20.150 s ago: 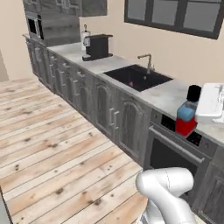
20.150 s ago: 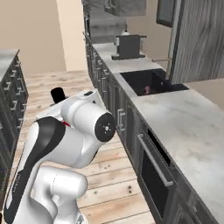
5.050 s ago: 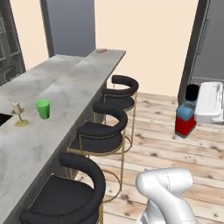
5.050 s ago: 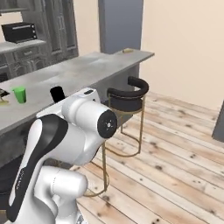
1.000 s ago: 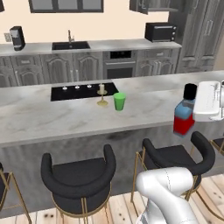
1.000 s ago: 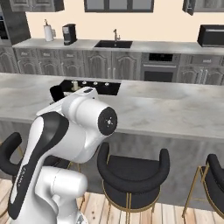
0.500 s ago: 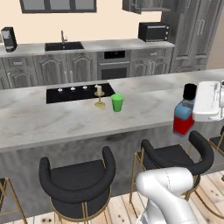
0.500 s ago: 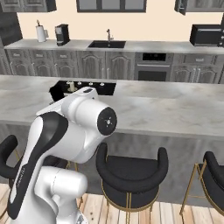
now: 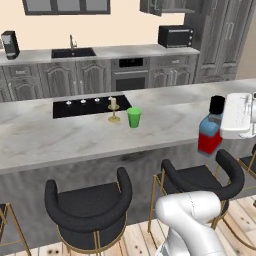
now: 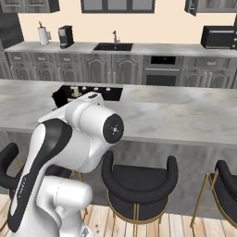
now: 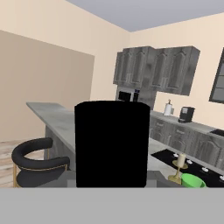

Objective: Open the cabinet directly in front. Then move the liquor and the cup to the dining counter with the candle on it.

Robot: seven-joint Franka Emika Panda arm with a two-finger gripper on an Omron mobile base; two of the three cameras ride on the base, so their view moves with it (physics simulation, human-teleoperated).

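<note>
My gripper (image 9: 223, 121) is shut on the liquor (image 9: 210, 134), a squarish bottle with a blue top, red label and black cap. It hangs at the right of the left base view, above the stools and level with the near edge of the dining counter (image 9: 60, 142). On that marble top the green cup (image 9: 134, 117) stands just right of the candle (image 9: 114, 110), beside the black cooktop (image 9: 90, 106). In the hand view the bottle's black cap (image 11: 112, 144) blocks the middle, with the candle (image 11: 179, 167) and cup (image 11: 193, 180) low on the right. The wall cabinet (image 9: 167, 6) stands open above the microwave.
Black stools with gold legs (image 9: 90, 207) (image 9: 200, 177) line the near side of the island. Behind it runs the back counter with the sink (image 9: 73, 51), oven (image 9: 131, 74), microwave (image 9: 176, 36) and coffee machine (image 9: 10, 44). My white arm (image 10: 78, 139) hides part of the cooktop in the right base view.
The whole scene has stayed in place as the base stands still. The liquor stays in the gripper at the same spot in the left base view. Cup and candle have not moved on the counter.
</note>
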